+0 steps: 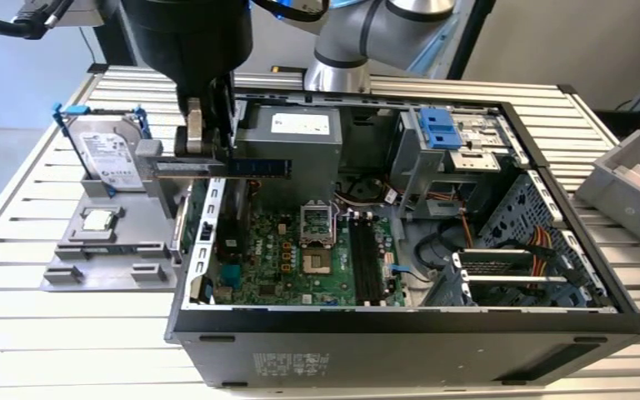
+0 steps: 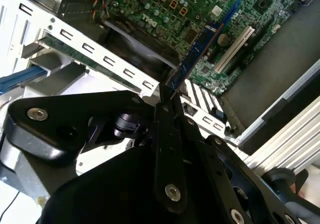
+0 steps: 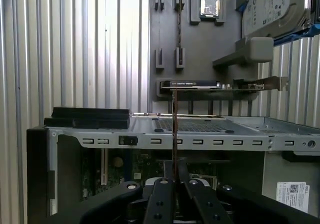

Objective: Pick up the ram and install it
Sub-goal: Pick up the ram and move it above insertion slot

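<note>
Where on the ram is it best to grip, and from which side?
Probably as the gripper holds it now: pinching the two flat faces near the middle, coming from above. The ram is thin and flat, so this grip leaves its lower long edge free.

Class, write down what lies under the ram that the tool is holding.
In the second wrist view, the ram, clamped in the tool, hangs above the green motherboard and the case's slotted rear wall. The strip of board directly behind the stick is covered.
</note>
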You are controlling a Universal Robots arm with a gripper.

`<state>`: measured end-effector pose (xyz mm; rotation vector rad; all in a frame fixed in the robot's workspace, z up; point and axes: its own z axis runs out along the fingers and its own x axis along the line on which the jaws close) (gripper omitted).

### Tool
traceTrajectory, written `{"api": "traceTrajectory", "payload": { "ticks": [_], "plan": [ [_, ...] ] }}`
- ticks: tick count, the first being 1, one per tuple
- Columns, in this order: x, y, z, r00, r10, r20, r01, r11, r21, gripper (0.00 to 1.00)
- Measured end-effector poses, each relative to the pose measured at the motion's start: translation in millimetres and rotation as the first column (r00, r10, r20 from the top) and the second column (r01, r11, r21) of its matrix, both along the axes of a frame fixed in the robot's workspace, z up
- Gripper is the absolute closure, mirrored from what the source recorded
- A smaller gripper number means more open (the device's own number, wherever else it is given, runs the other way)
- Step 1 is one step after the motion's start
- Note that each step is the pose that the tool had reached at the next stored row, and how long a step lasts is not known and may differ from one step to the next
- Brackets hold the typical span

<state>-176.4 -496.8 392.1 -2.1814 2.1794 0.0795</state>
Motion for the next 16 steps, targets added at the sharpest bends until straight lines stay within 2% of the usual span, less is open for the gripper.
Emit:
{"api": "traceTrajectory", "payload": {
  "ticks": [6,16],
  "plan": [
    [8.9,0.0,0.0,1.0,0.0,-0.0001,0.0,1.0,0.0,1.0],
    [19.2,0.0,0.0,1.0,0.0,-0.0002,0.0,1.0,-0.0001,1.0]
  ]
}}
